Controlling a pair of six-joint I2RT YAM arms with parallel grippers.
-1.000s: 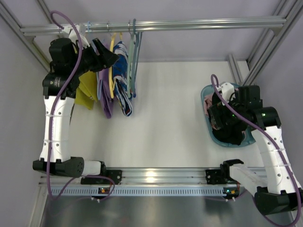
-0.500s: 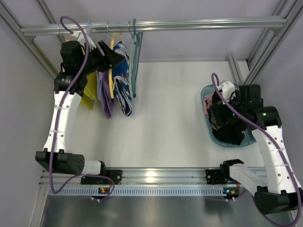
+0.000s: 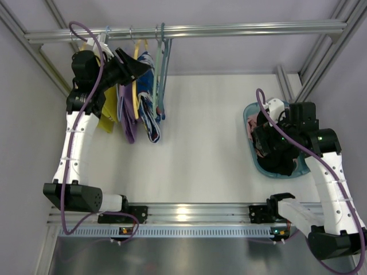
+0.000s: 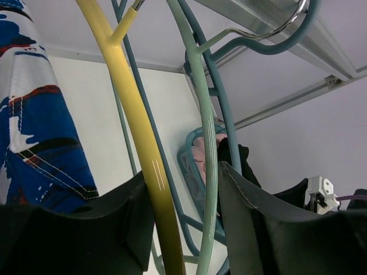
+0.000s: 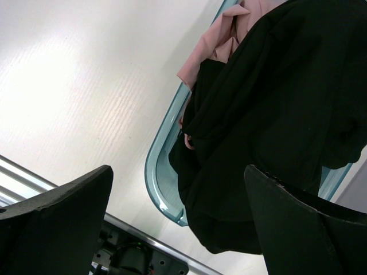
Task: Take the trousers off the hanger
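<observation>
The trousers (image 3: 148, 106), printed blue, white, red and black, hang from the thin yellow hanger (image 3: 136, 57) on the rail. In the left wrist view the trousers (image 4: 40, 126) hang at the left and the yellow hanger (image 4: 135, 132) runs between my fingers, against the left one. My left gripper (image 3: 139, 67) (image 4: 183, 195) is open, its jaws standing either side of the yellow hanger and a pale teal hanger (image 4: 207, 126). My right gripper (image 3: 268, 146) (image 5: 178, 195) is open and empty over a basket.
A purple garment (image 3: 127, 117) and a mustard garment (image 3: 103, 112) hang left of the trousers. Teal-grey hangers (image 3: 161, 69) hang to their right. The metal rail (image 3: 241, 28) crosses the back. A teal basket (image 3: 251, 150) (image 5: 157, 166) holds black and pink clothes (image 5: 269, 114).
My left arm has moved slightly right along the rail, from close by the yellow hanger, so its fingers now stand around that hanger. The right arm has not moved.
</observation>
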